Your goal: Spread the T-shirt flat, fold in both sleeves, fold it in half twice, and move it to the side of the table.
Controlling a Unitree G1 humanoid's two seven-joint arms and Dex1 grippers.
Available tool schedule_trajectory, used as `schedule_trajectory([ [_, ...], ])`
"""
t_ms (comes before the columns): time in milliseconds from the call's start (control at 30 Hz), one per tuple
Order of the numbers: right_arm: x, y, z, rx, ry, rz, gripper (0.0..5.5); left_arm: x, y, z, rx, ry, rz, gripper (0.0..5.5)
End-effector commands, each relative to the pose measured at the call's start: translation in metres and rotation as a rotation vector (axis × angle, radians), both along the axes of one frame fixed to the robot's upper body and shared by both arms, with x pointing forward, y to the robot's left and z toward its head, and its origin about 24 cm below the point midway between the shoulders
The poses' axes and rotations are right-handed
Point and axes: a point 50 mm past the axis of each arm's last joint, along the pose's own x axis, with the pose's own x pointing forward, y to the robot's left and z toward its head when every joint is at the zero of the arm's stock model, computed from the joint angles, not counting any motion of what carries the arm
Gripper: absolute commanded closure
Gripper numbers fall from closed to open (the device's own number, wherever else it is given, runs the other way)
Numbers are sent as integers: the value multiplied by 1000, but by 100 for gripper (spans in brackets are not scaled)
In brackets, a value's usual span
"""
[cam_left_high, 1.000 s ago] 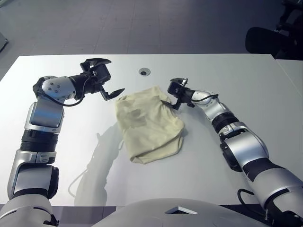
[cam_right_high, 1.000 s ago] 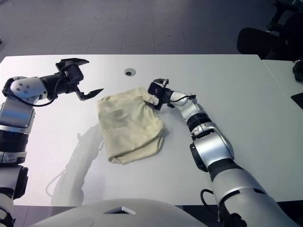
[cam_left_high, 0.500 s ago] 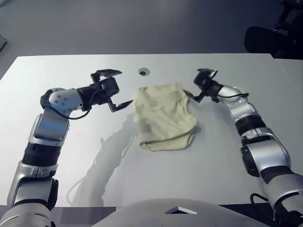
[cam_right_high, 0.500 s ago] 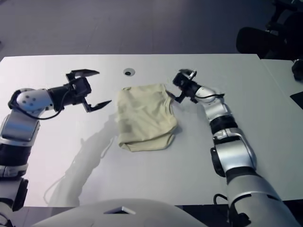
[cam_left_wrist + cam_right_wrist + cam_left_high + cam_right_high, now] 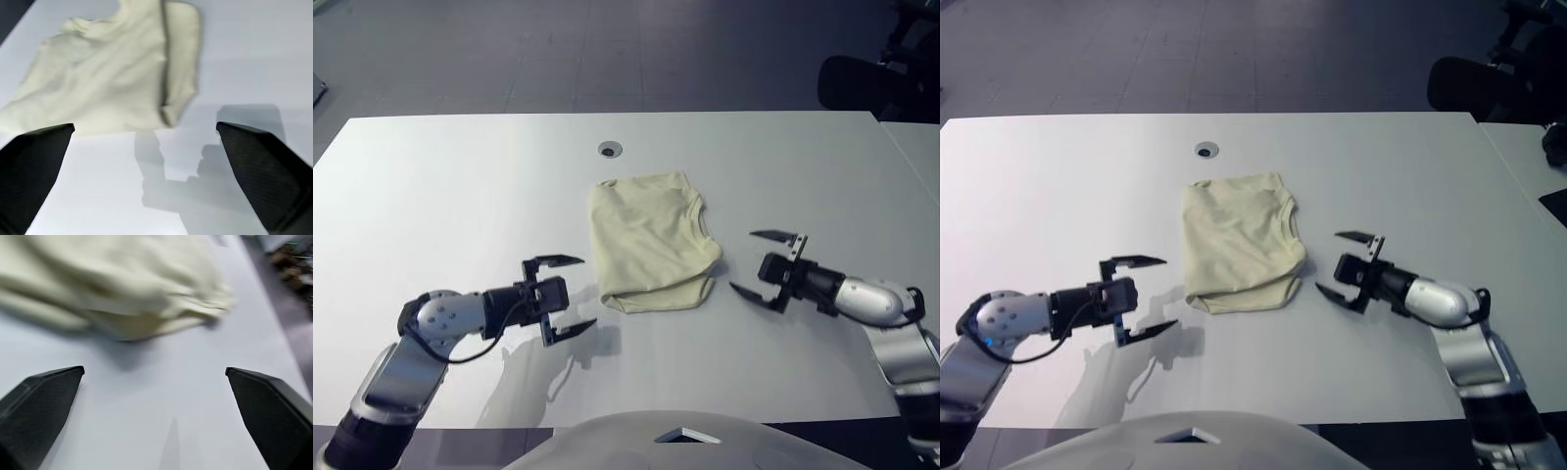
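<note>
T-shirt [image 5: 651, 240]: folded, flat at ctr of table [image 5: 440, 186], near cable hole [image 5: 611, 149]. L gripper [image 5: 588, 292]: fingers spread wide, holding nothing, beside shirt's near-left corner. R gripper [image 5: 742, 260]: fingers spread, holding nothing, near shirt's right edge, no contact.

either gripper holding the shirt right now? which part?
Nothing is held. The left gripper and the right gripper are both open, one on each side of the folded T-shirt, neither touching it.

I can pass over the counter [image 5: 440, 186] at the frame's left and right; the folded T-shirt [image 5: 651, 240] at centre lies between my left fingers [image 5: 558, 259] and right fingers [image 5: 773, 235]; a grommet [image 5: 610, 149] sits above it.
</note>
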Motion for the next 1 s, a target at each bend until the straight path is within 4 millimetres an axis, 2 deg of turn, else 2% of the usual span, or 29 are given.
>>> schedule_trajectory([
  [33,-27,14,14,-108,26,129,11,-11,-18,-13,162,-101,-139,10],
  [133,-31,22,9,-134,26,174,11,-4,-28,-30,224,-192,-145,10],
  [233,-27,29,-1,-190,-37,238,11,2,-31,-44,306,-274,-170,10],
  [467,-9,37,-31,-298,-187,347,11,10,-32,-51,361,-337,-178,10],
  [633,2,43,-46,-303,-227,361,11,26,-33,-53,373,-338,-168,10],
  [867,12,35,-57,-347,-237,362,10,36,-36,-60,356,-297,-165,129],
  [1000,19,34,-58,-346,-246,366,83,36,-38,-62,342,-278,-160,216],
])
